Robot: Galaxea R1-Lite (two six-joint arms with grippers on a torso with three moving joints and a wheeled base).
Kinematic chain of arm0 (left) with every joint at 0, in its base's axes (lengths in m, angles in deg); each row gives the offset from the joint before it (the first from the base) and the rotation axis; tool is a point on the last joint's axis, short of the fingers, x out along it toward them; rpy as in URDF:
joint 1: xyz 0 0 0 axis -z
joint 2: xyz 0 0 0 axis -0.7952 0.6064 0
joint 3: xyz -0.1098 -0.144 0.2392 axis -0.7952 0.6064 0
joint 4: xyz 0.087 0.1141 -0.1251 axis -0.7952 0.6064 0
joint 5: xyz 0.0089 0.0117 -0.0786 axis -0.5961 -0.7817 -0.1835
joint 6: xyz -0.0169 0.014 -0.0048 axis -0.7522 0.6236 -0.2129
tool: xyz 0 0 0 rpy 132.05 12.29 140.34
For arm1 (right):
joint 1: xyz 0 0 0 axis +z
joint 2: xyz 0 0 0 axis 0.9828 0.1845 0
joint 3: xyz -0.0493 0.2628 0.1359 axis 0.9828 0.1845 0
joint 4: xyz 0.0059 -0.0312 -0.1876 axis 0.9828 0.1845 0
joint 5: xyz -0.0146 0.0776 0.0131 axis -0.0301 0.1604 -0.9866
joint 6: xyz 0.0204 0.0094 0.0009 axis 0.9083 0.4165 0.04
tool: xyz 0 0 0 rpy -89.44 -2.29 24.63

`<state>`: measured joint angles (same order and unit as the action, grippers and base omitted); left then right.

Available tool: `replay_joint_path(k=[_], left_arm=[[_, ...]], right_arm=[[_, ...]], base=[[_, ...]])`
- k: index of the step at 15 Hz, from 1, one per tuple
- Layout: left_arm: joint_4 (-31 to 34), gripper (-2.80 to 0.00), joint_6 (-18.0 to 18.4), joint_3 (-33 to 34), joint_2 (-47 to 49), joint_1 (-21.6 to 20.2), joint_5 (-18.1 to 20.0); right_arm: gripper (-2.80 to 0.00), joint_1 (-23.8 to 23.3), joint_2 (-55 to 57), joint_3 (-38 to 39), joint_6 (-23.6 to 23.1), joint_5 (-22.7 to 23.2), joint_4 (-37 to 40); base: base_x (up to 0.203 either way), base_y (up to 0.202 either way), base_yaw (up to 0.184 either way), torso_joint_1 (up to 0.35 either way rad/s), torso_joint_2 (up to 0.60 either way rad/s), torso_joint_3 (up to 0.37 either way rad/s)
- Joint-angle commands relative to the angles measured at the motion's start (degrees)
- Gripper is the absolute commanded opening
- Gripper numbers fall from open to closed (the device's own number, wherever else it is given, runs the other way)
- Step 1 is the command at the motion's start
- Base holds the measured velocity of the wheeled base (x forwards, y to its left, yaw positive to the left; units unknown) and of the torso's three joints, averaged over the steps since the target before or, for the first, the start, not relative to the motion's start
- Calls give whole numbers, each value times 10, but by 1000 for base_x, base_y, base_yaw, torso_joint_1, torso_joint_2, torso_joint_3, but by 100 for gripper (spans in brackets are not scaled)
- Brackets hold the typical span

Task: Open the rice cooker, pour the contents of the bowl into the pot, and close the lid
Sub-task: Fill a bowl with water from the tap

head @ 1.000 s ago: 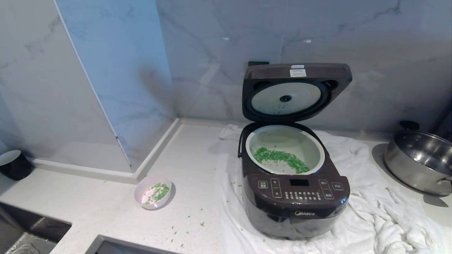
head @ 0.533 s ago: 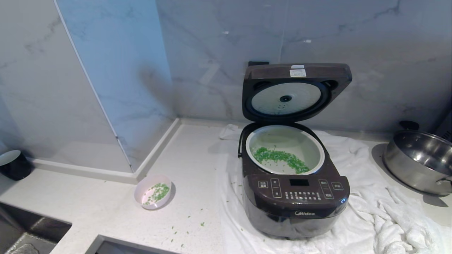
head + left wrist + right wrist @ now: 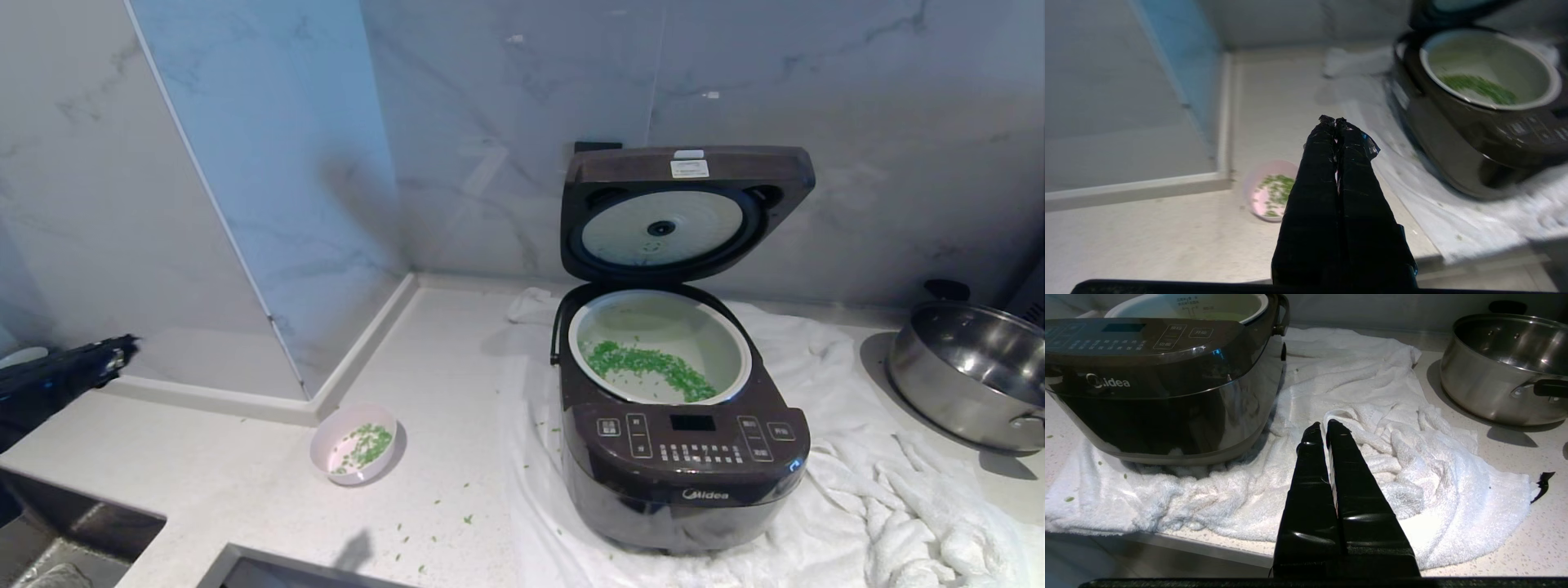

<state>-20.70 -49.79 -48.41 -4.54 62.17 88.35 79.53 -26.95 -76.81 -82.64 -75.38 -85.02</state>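
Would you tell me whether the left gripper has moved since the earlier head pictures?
Yes: the left gripper has come into view at the left edge, reaching toward the bowl.

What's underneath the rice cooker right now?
A rumpled white towel lies under the rice cooker, spreading out past it on both sides over the pale counter. The part of the towel directly beneath the cooker's base is hidden, so anything else there cannot be seen.

Showing glossy dark plastic on the rice cooker (image 3: 684,482), gleaming polished metal on the steel pot (image 3: 971,371), lying rumpled in rough white terry cloth as the towel (image 3: 1404,457), looking smooth, speckled and stone-like across the countertop (image 3: 212,457).
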Motion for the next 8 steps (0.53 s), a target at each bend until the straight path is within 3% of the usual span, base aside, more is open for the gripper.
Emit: replay_joint_path(k=[1,3,5,8], left_arm=[[-3,-280,-4,-26,136,72,-21],[-7,-280,-42,-41,216,133,-105],[9,-280,-78,-42,267,157,-163],[129,-280,-98,-39,265,162,-182]], right_arm=[[-280,0,0,0,0,0,0],[-280,0,0,0,0,0,0],[-280,0,0,0,0,0,0],[-280,0,0,0,0,0,0]], base=[[0,0,0,0,0,0],[0,0,0,0,0,0],[0,0,0,0,0,0],[0,0,0,0,0,0]])
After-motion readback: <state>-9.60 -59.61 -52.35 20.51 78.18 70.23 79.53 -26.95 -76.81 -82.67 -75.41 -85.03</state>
